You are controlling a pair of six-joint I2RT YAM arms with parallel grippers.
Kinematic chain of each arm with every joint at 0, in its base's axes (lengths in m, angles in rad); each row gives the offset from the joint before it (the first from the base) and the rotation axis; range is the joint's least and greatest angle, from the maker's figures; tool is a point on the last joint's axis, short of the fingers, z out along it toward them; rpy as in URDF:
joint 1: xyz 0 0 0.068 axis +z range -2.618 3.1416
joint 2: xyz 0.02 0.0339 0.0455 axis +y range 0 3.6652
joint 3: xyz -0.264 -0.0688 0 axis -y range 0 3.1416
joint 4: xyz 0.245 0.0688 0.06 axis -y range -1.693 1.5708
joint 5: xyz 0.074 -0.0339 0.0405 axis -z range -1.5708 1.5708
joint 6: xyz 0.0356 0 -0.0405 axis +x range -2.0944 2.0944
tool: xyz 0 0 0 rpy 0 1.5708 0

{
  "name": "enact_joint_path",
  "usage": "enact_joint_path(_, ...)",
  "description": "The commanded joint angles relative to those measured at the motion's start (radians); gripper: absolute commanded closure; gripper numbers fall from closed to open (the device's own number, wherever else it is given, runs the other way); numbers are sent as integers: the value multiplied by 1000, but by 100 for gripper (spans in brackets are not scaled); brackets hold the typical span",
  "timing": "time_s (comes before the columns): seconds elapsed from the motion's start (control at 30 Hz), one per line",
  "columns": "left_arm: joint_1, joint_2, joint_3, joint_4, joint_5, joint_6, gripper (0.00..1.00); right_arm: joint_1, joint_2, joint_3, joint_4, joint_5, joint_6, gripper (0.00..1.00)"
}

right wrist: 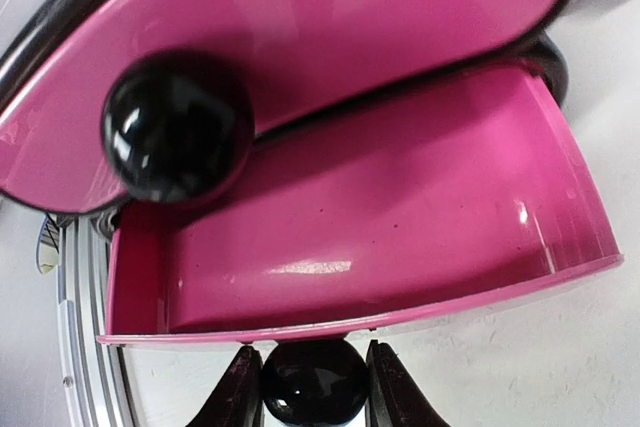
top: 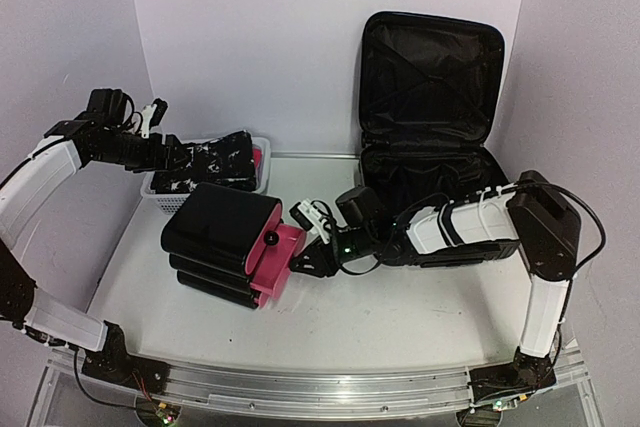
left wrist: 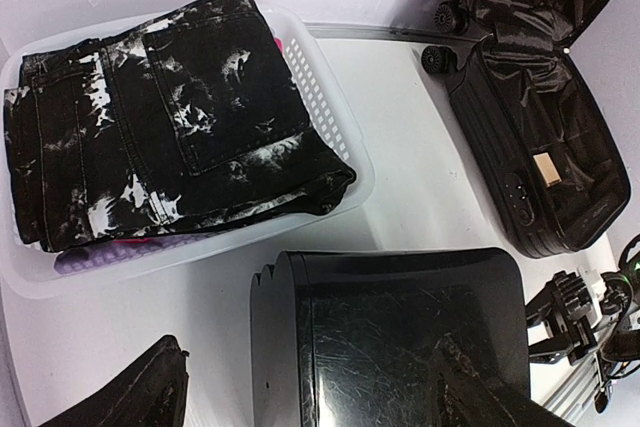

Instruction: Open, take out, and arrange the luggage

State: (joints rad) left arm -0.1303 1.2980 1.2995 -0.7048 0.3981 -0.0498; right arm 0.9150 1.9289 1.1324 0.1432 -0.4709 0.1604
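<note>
The luggage (top: pixel 430 117) lies open at the back right, its lid leaning on the wall and the black lining showing; the left wrist view also has the luggage (left wrist: pixel 545 157). A smaller black case (top: pixel 220 237) with pink drawers stands mid-table. Its middle pink drawer (right wrist: pixel 380 217) is pulled out. My right gripper (right wrist: pixel 312 379) is shut on that drawer's black knob (right wrist: pixel 312 387); a second knob (right wrist: pixel 178 137) sits on the drawer above. My left gripper (left wrist: pixel 310 387) hangs open up on the left, holding nothing.
A white perforated basket (left wrist: pixel 340 117) at the back left holds folded black-and-white jeans (left wrist: pixel 170 117). The basket (top: pixel 160 190) stands just behind the small case. Walls close in the table at the back and both sides.
</note>
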Motion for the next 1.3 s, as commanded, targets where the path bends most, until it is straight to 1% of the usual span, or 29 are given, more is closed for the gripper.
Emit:
enact_joint_path(0.0,0,4,-6,49,2,8,17,4,-83,-38,-35,21,-2,69)
enact_joint_path(0.13,0,9,-5,49,0,8,17,5,-92,-42,-43,30,-1,67)
enact_joint_path(0.27,0,10,-6,49,-11,11,17,5,-116,-52,-51,53,-9,59)
enact_joint_path(0.37,0,14,-6,50,-11,12,17,6,-137,-44,-78,63,-3,48)
enact_joint_path(0.47,0,12,-9,50,-32,17,17,4,-183,-37,-156,111,-9,32)
enact_joint_path(0.6,0,10,-15,49,-68,33,17,5,-295,-39,-328,246,-44,18)
enact_joint_path(0.7,0,17,-20,52,-101,47,17,-15,-385,-23,-484,357,-80,11)
enact_joint_path(0.8,1,30,-30,63,-133,48,18,-86,-446,5,-618,422,-71,7)
enact_joint_path(0.87,1,35,-37,73,-144,79,18,-140,-478,19,-697,457,-68,3)
enact_joint_path(0.97,1,29,-60,110,-156,84,17,-227,-494,38,-764,499,-48,2)
enact_joint_path(1.1,1,20,-73,159,-166,59,16,-378,-445,89,-882,532,32,2)
enact_joint_path(1.2,0,19,-74,194,-170,-15,14,-454,-376,138,-973,575,66,2)
enact_joint_path(1.27,0,24,-84,226,-187,-62,12,-501,-325,161,-992,549,96,2)
